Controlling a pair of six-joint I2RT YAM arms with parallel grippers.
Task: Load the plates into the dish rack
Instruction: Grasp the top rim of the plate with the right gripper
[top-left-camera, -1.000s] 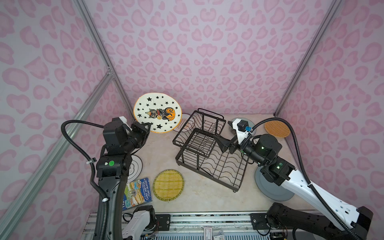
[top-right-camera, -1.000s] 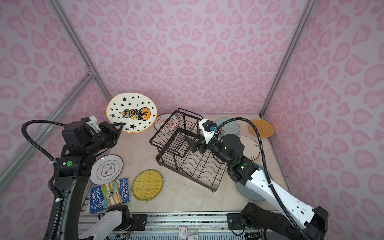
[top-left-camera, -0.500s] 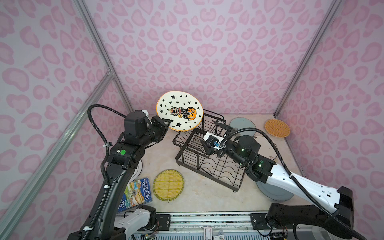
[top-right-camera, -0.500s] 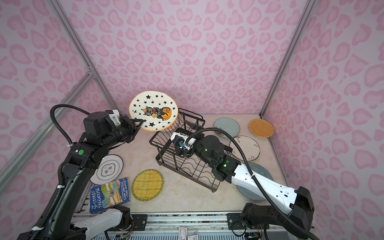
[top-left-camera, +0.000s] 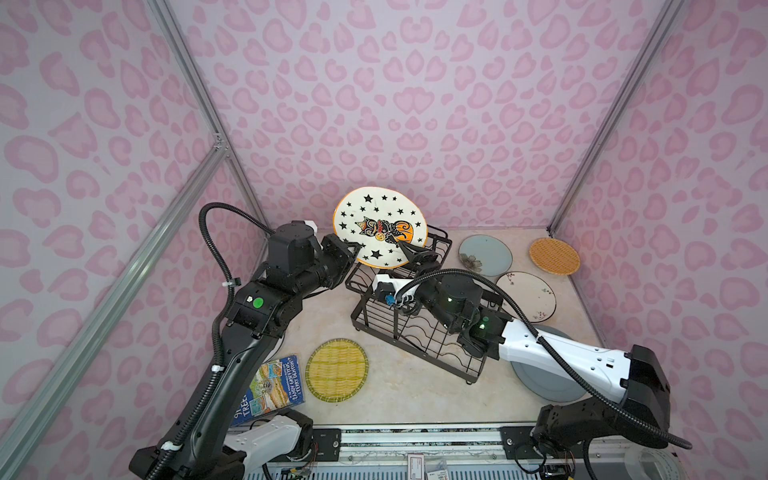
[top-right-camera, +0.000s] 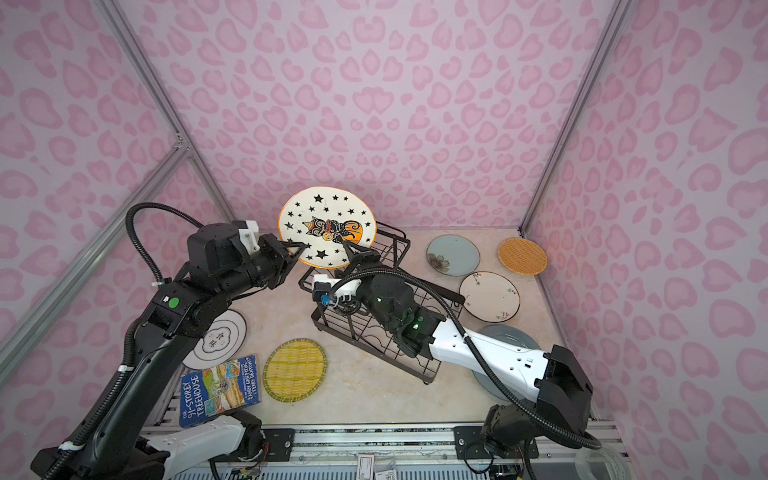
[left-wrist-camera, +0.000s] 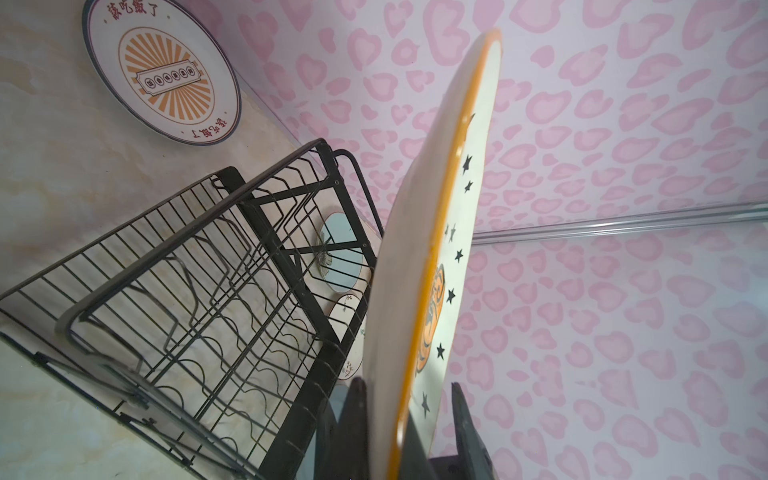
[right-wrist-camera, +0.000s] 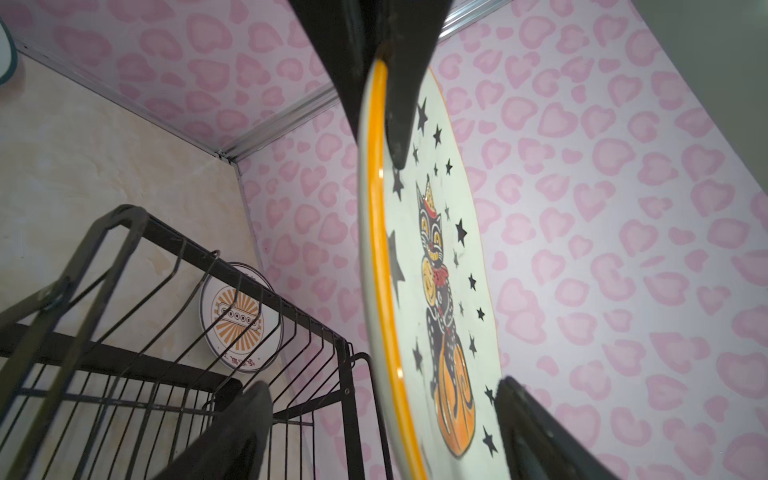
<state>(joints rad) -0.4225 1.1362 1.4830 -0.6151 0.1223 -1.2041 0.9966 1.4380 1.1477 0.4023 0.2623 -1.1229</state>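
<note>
A white plate with black stars, a cat on a pumpkin and an orange rim (top-left-camera: 380, 226) (top-right-camera: 326, 226) (left-wrist-camera: 432, 249) (right-wrist-camera: 436, 270) hangs tilted on edge above the raised end of the black wire dish rack (top-left-camera: 419, 332) (top-right-camera: 374, 332) (left-wrist-camera: 208, 291) (right-wrist-camera: 124, 332). My left gripper (top-left-camera: 353, 253) (top-right-camera: 301, 249) (left-wrist-camera: 407, 386) is shut on its left rim. My right gripper (top-left-camera: 409, 253) (top-right-camera: 353, 253) (right-wrist-camera: 380, 388) straddles the opposite rim, open, with gaps on both sides. The rack holds no plates.
Lying flat on the table are a yellow woven plate (top-left-camera: 337, 369), an orange woven plate (top-left-camera: 554, 255), a pale blue flowered plate (top-left-camera: 485, 254), a white sprigged plate (top-left-camera: 532, 296), a grey-blue plate (top-left-camera: 540, 382) under my right arm, and two white printed plates (top-right-camera: 220, 338) (left-wrist-camera: 162, 70). A book (top-left-camera: 270, 388) lies front left.
My left arm carried the cat plate rightward to above the rack's raised end. My right arm swung left over the rack to the plate's other rim, and its jaws have narrowed slightly.
</note>
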